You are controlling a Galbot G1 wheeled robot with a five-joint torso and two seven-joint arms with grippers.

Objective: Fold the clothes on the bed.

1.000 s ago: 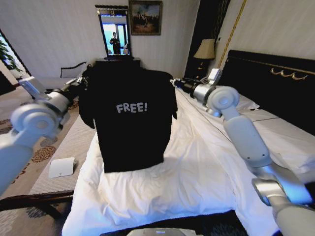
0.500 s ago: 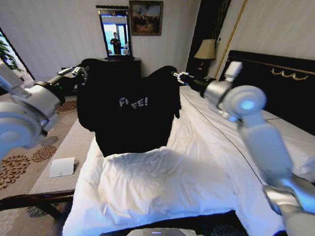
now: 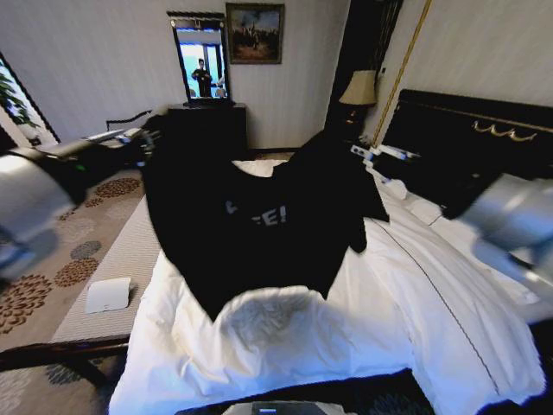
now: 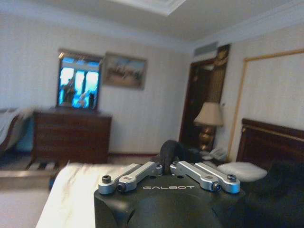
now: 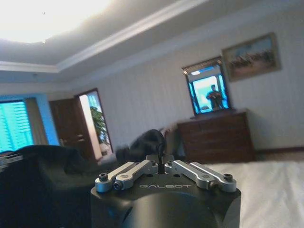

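Note:
The clothes are one black T-shirt (image 3: 259, 233) with white letters, stretched out in the air over the bed (image 3: 389, 303); its lower edge reaches the raised white duvet. My left gripper (image 3: 138, 138) is shut on one shoulder at the left. At the right, near the headboard, my right gripper (image 3: 367, 156) is shut on the other shoulder. A bunch of black fabric (image 4: 169, 148) is pinched in the left gripper (image 4: 167, 164) in the left wrist view. The right wrist view likewise shows fabric (image 5: 151, 141) clamped in the right gripper (image 5: 161, 164). Both arms look blurred.
A dark headboard (image 3: 471, 130) and white pillows (image 3: 428, 207) lie at the right. A lamp (image 3: 361, 86) stands in the corner. A dark dresser with a mirror (image 3: 207, 112) is at the back wall. A white object (image 3: 108, 294) lies on the pale bench left of the bed.
My right arm has swung to the right, toward the headboard, stretching the T-shirt. It now hangs lower and wider, slanted across the duvet.

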